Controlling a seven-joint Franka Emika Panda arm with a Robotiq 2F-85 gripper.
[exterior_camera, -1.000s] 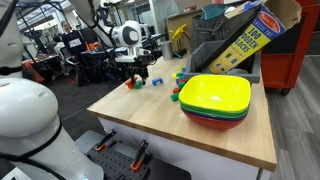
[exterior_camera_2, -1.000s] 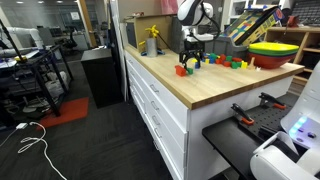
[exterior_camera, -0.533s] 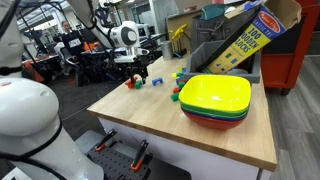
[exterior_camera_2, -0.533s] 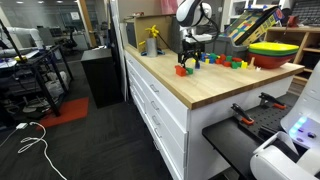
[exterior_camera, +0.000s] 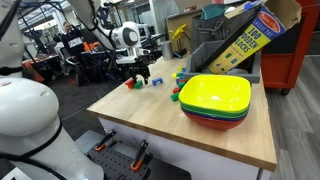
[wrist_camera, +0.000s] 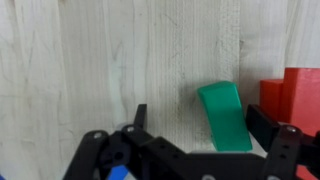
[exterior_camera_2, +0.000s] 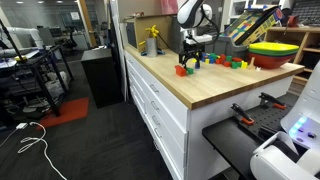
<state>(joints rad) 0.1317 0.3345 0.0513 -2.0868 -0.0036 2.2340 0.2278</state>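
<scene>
In the wrist view my gripper [wrist_camera: 200, 128] is open and low over the wooden table top [wrist_camera: 90, 70]. A green block [wrist_camera: 226, 116] lies on the wood between its two black fingers, closer to the right finger [wrist_camera: 262, 124]; nothing is gripped. A red block [wrist_camera: 296, 94] lies just beyond that finger at the right edge. In both exterior views the gripper [exterior_camera: 141, 72] [exterior_camera_2: 190, 58] points down at the table's far end, with a red block [exterior_camera: 131, 83] [exterior_camera_2: 181, 70] and a blue block [exterior_camera: 157, 81] beside it.
A stack of bowls with a yellow one on top [exterior_camera: 215, 95] [exterior_camera_2: 272, 50] stands near a corner of the table. Several coloured blocks [exterior_camera: 179, 86] [exterior_camera_2: 226, 62] lie scattered behind the gripper. A tilted wooden-blocks box [exterior_camera: 245, 40] and a yellow toy in a grey metal cup [exterior_camera_2: 152, 40] stand at the back.
</scene>
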